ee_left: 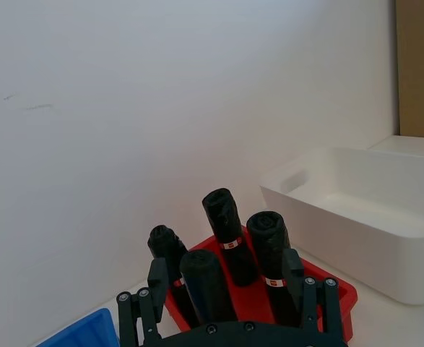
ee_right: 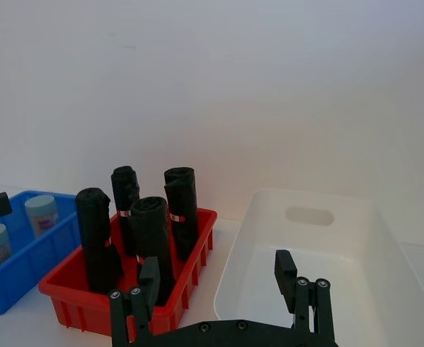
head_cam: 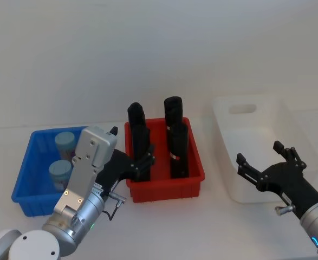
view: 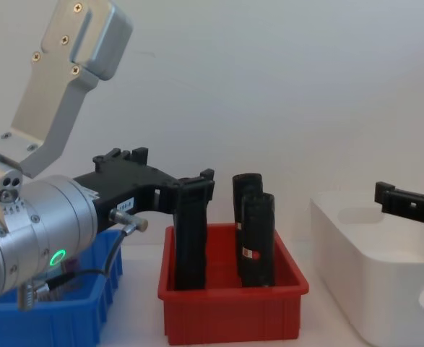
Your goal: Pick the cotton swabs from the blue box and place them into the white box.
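**Two jars of cotton swabs [head_cam: 65,142] stood in the blue box [head_cam: 37,207]**

The clear, pale-lidded jars stood upright, one at 6 o'clock of the other. The ribbed blue box lay at 9 o'clock on the table. The taller white box [head_cam: 256,146] sat at 3 o'clock, well apart.

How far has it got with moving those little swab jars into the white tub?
Nothing done yet: the white box looks empty. Nothing in hand: the left end effector is open at the red bin's left edge, the right end effector open before the white box. Left to do: both jars of cotton swabs sit in the blue box.
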Controlling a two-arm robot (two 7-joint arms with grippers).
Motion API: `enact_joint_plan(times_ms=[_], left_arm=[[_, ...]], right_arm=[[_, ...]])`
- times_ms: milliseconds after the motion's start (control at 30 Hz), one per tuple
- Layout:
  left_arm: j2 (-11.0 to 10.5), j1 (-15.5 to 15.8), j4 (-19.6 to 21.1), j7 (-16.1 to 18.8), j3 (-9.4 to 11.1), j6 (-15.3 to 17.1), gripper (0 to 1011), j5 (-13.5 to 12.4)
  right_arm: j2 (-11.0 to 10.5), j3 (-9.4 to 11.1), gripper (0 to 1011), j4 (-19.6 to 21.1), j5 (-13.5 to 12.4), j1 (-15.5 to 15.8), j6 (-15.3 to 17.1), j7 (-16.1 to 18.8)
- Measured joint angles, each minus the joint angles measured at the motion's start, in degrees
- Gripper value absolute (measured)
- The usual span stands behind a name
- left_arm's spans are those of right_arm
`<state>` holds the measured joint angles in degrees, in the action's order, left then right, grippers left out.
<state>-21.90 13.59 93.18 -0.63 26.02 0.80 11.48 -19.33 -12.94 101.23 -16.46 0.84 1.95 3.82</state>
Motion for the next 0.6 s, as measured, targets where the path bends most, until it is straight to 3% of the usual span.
enact_joint_plan(times_ms=[600], left_arm=[[0.0,0.0,0.0,0.0,0.0,0.0,1004,0.0]], right_arm=[[0.0,0.0,1001,0.0,0.0,0.0,0.0,0.0]])
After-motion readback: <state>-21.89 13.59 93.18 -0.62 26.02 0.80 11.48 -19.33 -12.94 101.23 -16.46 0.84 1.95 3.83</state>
